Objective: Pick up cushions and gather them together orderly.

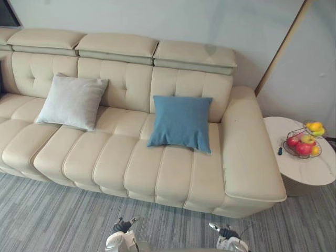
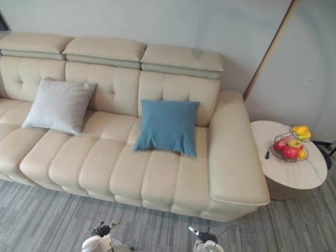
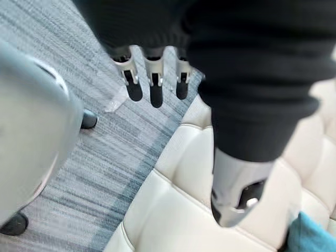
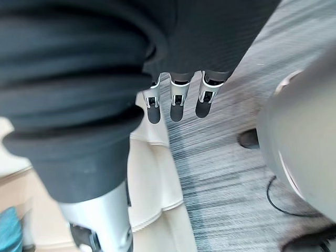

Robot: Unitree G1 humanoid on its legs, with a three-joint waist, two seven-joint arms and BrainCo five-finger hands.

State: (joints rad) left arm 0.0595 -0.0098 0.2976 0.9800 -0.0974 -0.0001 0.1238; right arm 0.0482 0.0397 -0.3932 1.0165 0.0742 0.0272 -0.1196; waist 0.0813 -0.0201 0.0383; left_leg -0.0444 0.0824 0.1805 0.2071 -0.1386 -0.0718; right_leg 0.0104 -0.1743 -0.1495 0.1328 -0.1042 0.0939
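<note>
A light grey cushion [image 1: 72, 102] leans against the back of the cream sofa [image 1: 105, 157], toward its left. A blue cushion [image 1: 181, 122] leans on the backrest over the rightmost seat, by the armrest [image 1: 247, 142]. Roughly one seat's width separates the two cushions. My left hand [image 3: 153, 79] hangs with straight fingers over the carpet, just off the sofa's front edge [image 3: 178, 205]; a corner of the blue cushion [image 3: 311, 236] shows past its thumb. My right hand [image 4: 176, 100] hangs the same way, fingers straight and holding nothing, beside the sofa front [image 4: 152, 178].
A round white side table [image 1: 304, 168] stands right of the armrest, carrying a wire basket of fruit [image 1: 303, 140]. Grey striped carpet [image 1: 63, 215] runs along the front of the sofa. A wall stands close behind the sofa.
</note>
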